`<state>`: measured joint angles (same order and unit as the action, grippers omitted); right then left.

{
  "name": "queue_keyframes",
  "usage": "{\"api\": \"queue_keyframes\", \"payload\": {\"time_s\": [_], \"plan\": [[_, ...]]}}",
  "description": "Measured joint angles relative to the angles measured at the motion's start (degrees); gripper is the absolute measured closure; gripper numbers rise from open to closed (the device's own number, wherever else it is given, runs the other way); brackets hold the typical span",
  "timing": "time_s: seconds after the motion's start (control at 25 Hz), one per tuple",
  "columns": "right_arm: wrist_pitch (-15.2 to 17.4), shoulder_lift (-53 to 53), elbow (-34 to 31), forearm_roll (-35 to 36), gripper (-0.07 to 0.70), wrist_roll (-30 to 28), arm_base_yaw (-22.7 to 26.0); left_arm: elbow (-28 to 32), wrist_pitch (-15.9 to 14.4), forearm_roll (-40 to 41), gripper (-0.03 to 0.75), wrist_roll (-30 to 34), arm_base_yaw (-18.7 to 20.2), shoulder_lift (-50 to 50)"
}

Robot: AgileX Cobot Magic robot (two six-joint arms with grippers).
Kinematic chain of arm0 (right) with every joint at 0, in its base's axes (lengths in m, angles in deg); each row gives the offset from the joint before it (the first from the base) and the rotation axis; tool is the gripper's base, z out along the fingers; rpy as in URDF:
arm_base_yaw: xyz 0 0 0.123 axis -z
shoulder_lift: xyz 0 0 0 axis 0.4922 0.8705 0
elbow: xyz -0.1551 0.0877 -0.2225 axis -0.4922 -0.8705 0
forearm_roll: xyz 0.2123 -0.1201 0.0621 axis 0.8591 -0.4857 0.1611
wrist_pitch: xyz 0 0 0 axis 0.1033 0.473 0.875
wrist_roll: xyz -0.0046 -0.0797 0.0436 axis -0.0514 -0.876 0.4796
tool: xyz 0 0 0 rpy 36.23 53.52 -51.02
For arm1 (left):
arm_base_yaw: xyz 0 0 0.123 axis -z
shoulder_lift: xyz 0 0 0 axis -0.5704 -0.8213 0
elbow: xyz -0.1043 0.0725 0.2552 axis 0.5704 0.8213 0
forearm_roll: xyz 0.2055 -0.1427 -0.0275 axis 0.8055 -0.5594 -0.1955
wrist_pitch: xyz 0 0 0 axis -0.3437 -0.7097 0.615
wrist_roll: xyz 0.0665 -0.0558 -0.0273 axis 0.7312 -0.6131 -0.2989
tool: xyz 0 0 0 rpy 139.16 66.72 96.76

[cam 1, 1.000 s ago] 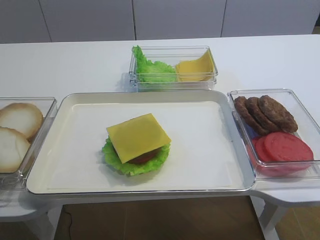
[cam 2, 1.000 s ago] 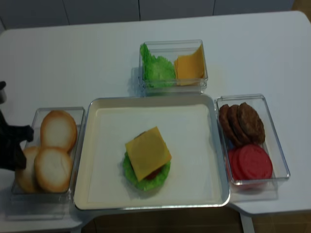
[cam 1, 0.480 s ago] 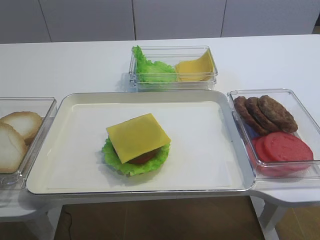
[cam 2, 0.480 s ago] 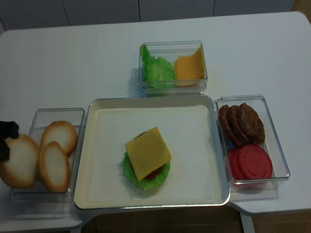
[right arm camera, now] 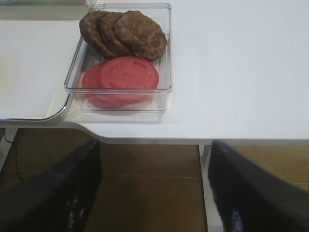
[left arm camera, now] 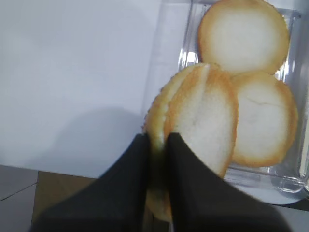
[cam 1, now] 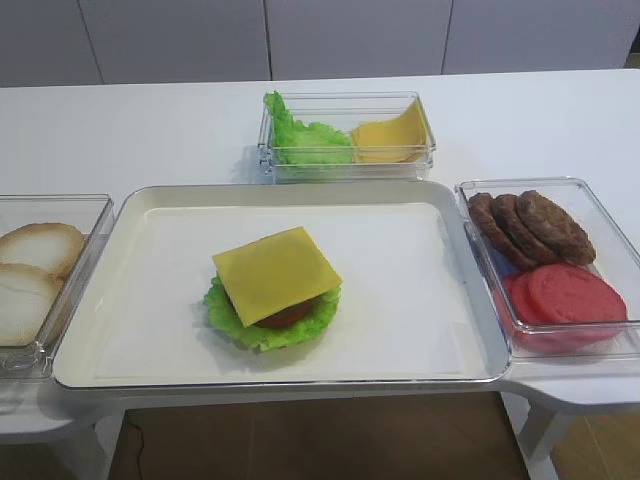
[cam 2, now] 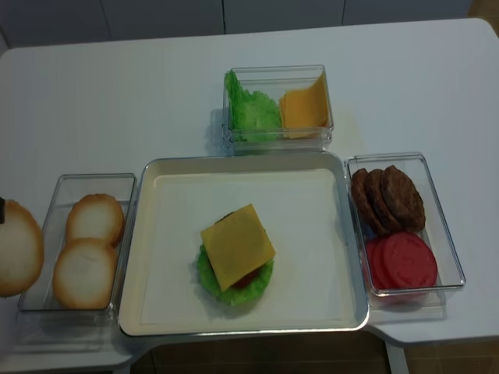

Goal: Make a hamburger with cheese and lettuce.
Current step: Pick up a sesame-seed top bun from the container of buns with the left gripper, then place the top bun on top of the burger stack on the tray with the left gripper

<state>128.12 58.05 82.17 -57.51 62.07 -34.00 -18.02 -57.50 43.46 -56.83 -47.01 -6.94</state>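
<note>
**Left pincer clamped on a bun piece beside its bin; stack on the tray lacks a top**

Left pincer (left arm camera: 157,145): jaws drawn together on the edge of a bun piece (left arm camera: 193,130), held on edge off the outer side of the bun bin (cam 2: 78,304); in the overhead view only the bun shows, cut by the frame's left border. Two pale bun halves (cam 2: 87,249) lie in the bin. Right pincer (right arm camera: 154,188): fingers stand wide apart, nothing between them, over the tabletop (right arm camera: 231,72) edge near the bin of patties (right arm camera: 123,31) and tomato slices (right arm camera: 120,79). On the tray (cam 1: 420,340), the hamburger (cam 1: 272,290): cheese (cam 1: 275,272) over lettuce (cam 1: 232,325), the filling mostly hidden beneath the slice. Behind the tray, a bin (cam 1: 345,168) holds spare leaves and yellow slices.
</note>
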Motion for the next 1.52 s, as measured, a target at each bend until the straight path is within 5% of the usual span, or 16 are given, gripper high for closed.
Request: {"api": "queue_keyframes", "payload": {"time_s": [0.24,0.68,1.2,1.52], "plan": [[-0.1,0.0,0.0,0.0,0.092,0.0,0.0,-5.1,-3.9,0.4,0.644,-0.2,5.5,0.9],[-0.1,0.0,0.0,0.0,0.092,0.0,0.0,-11.9,-4.8,3.7,0.646,-4.5,26.7,-1.1],[-0.1,0.0,0.0,0.0,0.092,0.0,0.0,-12.0,-5.8,24.4,0.648,-22.5,56.7,-13.8],[-0.1,0.0,0.0,0.0,0.092,0.0,0.0,-12.0,-5.1,42.4,0.648,-31.0,70.5,-18.1]]}}
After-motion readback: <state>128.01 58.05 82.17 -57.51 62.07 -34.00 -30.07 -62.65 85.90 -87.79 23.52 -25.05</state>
